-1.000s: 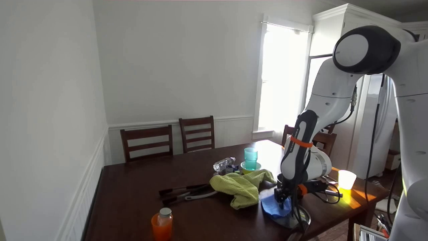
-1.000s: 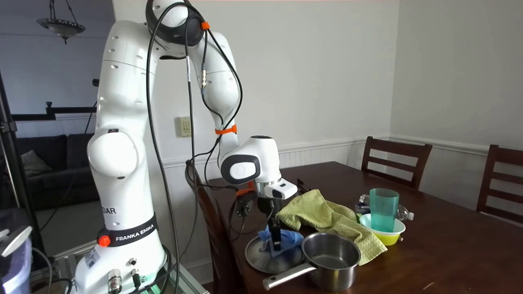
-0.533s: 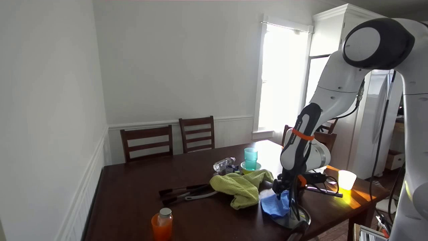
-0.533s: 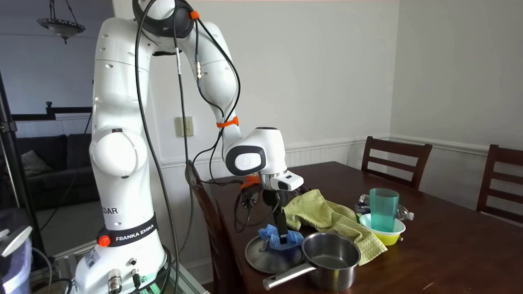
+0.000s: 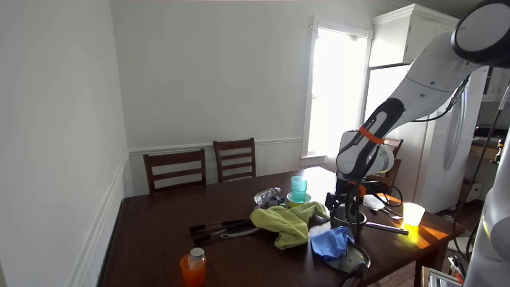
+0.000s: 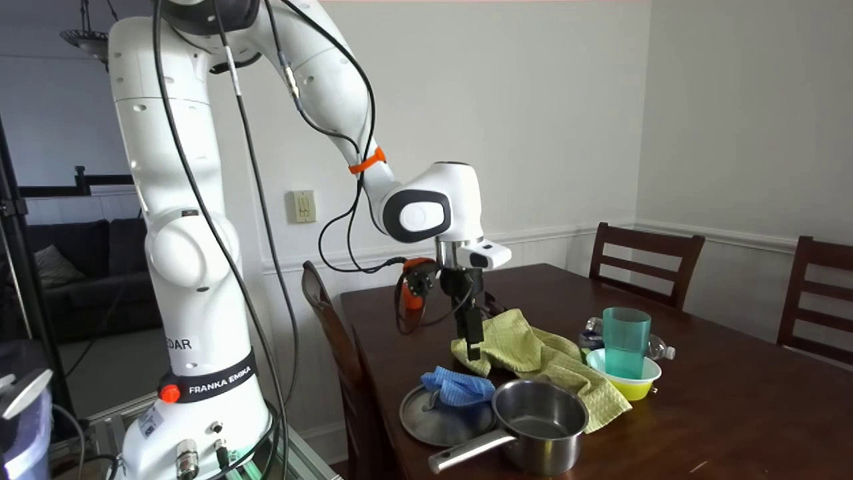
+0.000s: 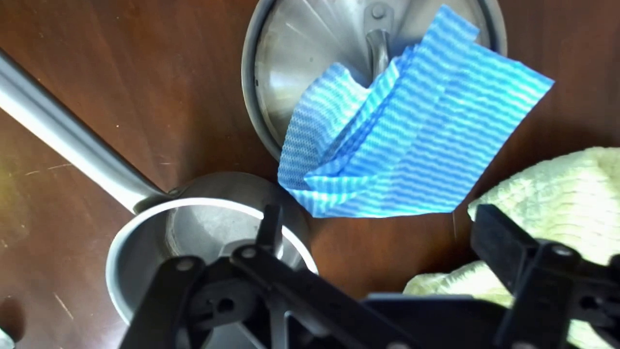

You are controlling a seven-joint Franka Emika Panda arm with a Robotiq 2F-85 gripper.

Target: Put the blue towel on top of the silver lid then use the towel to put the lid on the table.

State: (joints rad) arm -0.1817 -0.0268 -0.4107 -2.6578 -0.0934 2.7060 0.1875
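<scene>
The blue striped towel (image 7: 411, 135) lies crumpled over part of the silver lid (image 7: 300, 63), covering part of the lid's handle and hanging past its rim. Both also show in an exterior view, the towel (image 6: 458, 387) on the lid (image 6: 440, 423), which lies on the dark wooden table (image 6: 733, 413). My gripper (image 7: 380, 228) is open in the wrist view, with wide-apart fingers and nothing between them. In an exterior view the gripper (image 6: 473, 343) hangs above the towel and apart from it.
A steel pot (image 6: 543, 443) with a long handle stands beside the lid. A yellow-green towel (image 6: 526, 347) lies close by. A bowl (image 6: 633, 387) holding a teal cup (image 6: 625, 340) stands farther off. An orange cup (image 5: 193, 273) and dark-handled utensils (image 5: 219, 231) are on the table.
My gripper has risen from the blue towel and now hangs clear above it. The upper arm has swung back. The towel has stayed on the lid, and the lid has not moved.
</scene>
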